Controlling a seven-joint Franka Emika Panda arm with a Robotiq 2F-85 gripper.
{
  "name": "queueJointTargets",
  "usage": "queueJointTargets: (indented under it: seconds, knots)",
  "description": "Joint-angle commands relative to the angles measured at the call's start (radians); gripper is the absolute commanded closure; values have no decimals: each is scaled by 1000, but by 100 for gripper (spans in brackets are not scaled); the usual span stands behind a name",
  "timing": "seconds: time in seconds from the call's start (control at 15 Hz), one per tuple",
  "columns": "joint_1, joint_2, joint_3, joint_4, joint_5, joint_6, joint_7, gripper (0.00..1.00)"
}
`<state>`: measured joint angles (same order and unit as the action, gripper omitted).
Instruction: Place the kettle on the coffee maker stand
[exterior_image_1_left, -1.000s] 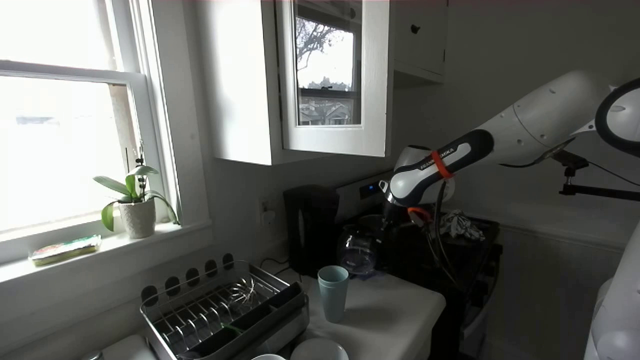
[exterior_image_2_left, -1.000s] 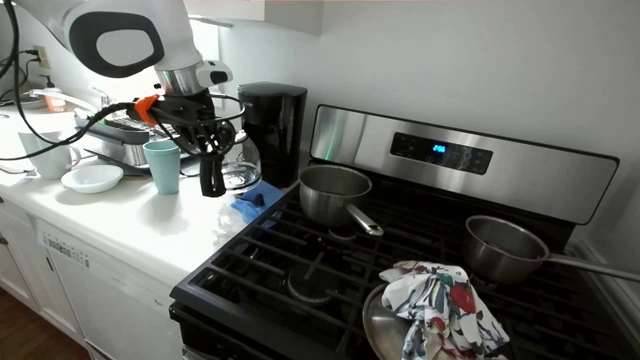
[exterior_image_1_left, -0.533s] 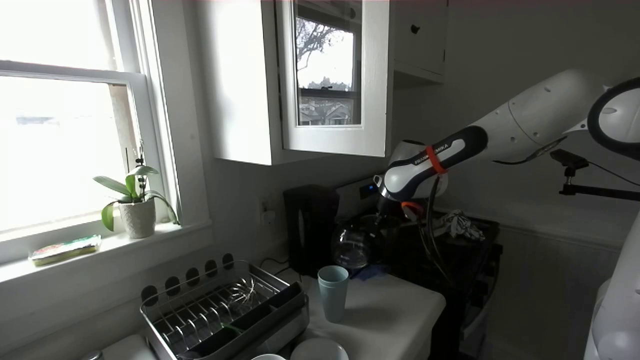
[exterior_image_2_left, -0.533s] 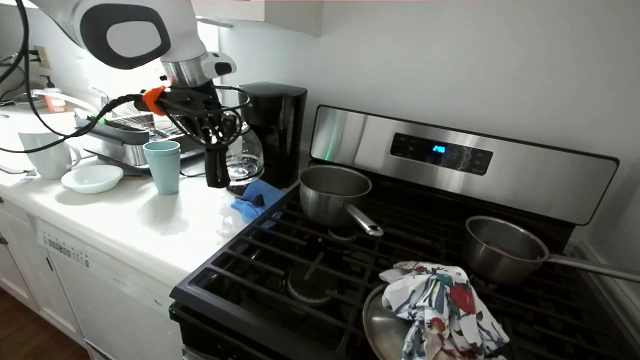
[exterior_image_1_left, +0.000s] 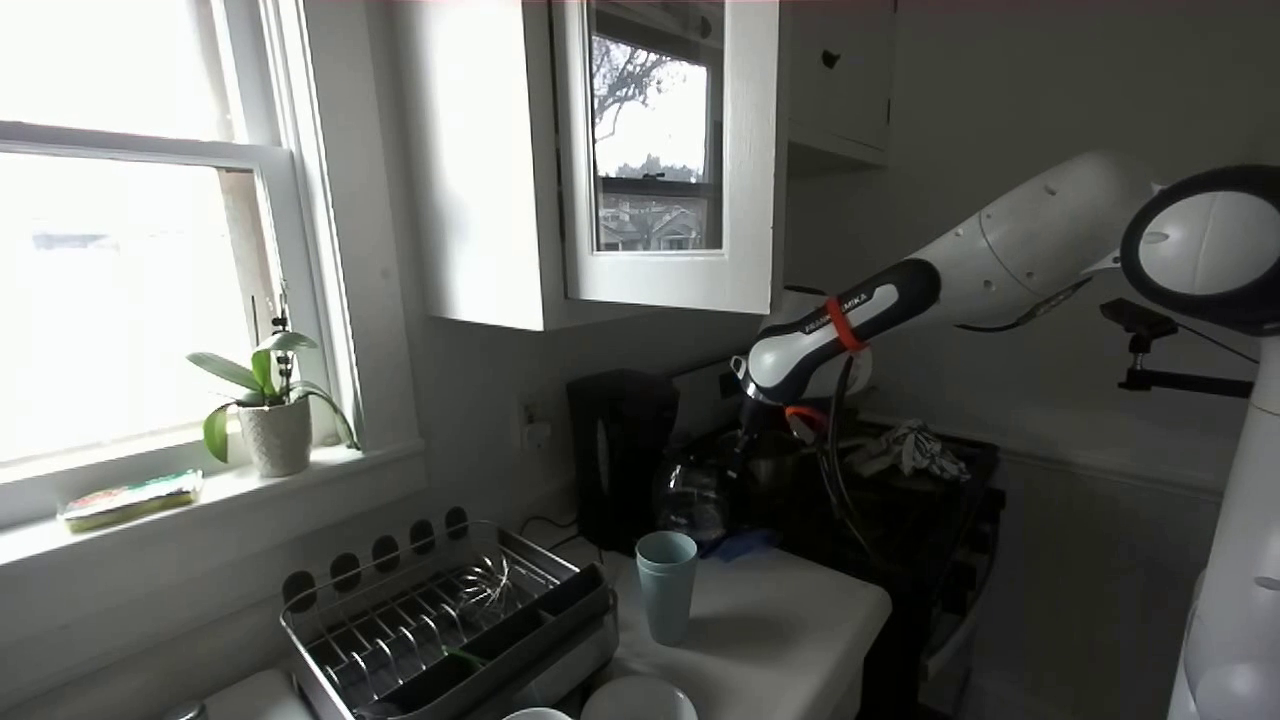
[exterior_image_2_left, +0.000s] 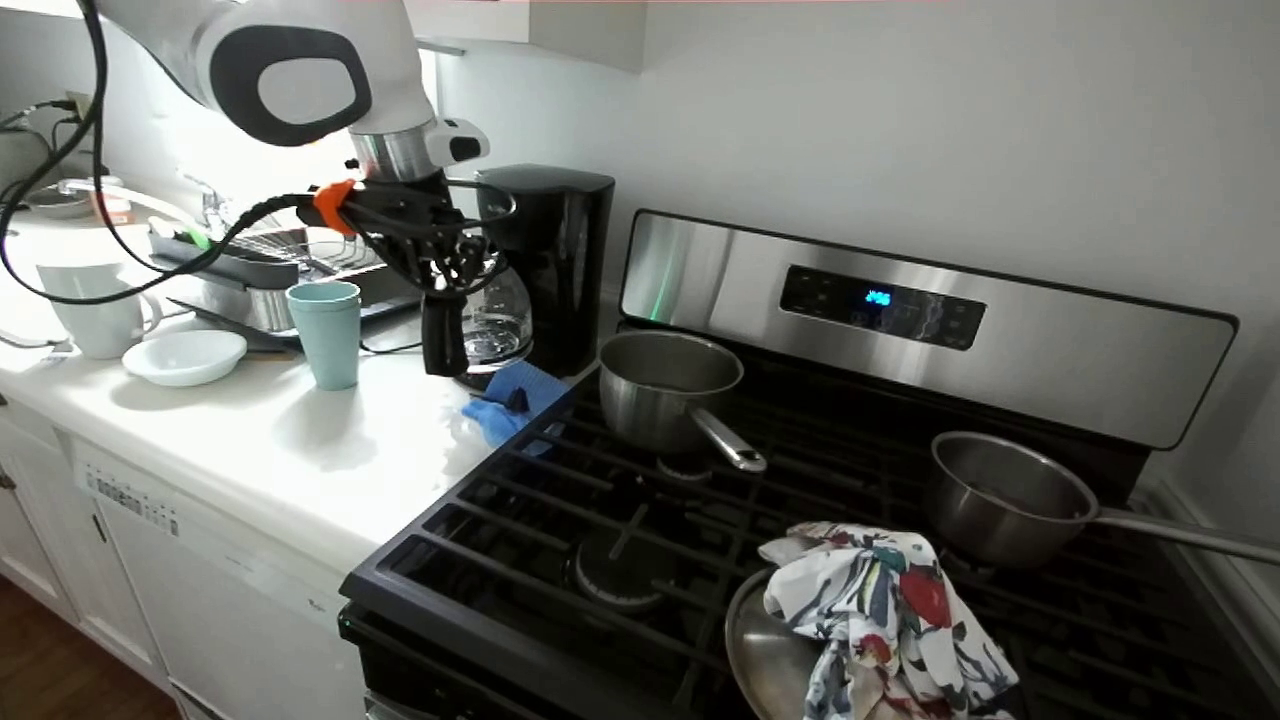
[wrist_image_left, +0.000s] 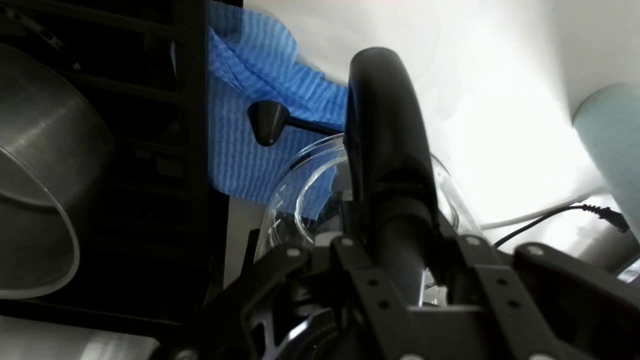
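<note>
The kettle is a clear glass carafe with a black handle. Its glass body shows in both exterior views and in the wrist view. My gripper is shut on the kettle's black handle, also seen in an exterior view. The kettle is held roughly upright, close in front of the black coffee maker. The coffee maker stand is mostly hidden behind the kettle, only a dark edge showing below it. I cannot tell whether kettle and stand touch.
A pale blue-green cup stands on the counter beside the dish rack. A blue cloth with a small black item lies by the stove edge. A saucepan sits on the near burner. A cabinet overhangs.
My arm has carried the kettle closer to the coffee maker: leftward in one exterior view, rightward and slightly up in the other. The grip on the handle stays the same.
</note>
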<state>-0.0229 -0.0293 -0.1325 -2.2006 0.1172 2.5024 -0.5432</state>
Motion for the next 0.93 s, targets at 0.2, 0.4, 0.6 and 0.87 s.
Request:
queueJointTargets:
  seconds: [0.2, 0.4, 0.6, 0.87]
  knots:
    - [-22, 73, 29, 107, 35, -38, -9, 92]
    - [-30, 102, 40, 144, 40, -54, -7, 92]
    - [-41, 134, 49, 187, 43, -69, 0, 92]
    - [-50, 173, 62, 241, 43, -82, 19, 92]
